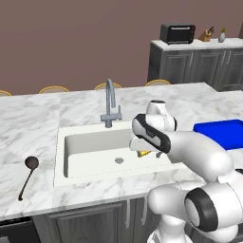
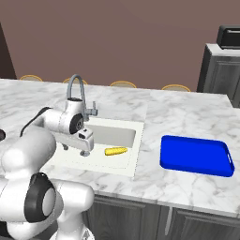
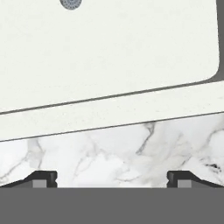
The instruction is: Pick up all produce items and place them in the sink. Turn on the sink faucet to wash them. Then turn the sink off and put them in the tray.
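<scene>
A yellow corn cob (image 2: 115, 151), one of the produce items, lies on the floor of the off-white sink (image 2: 123, 134), near its right wall. In the left base view the corn cob (image 1: 144, 153) peeks out from behind the hand. My gripper (image 2: 85, 151) hangs over the sink's front part, left of the corn, open and holding nothing. In the hand view the fingertips (image 3: 43, 178) stand wide apart above the marble strip at the sink's rim (image 3: 109, 111), with the drain (image 3: 70, 3) at the top. The grey sink faucet (image 1: 110, 102) stands behind the basin. The blue tray (image 2: 197, 155) lies on the counter to the right.
A black long-handled ladle (image 1: 28, 173) lies on the marble left of the sink. A toaster oven (image 1: 177, 33) and small items sit on the far back counter. Stool tops (image 1: 53, 89) line the counter's far edge.
</scene>
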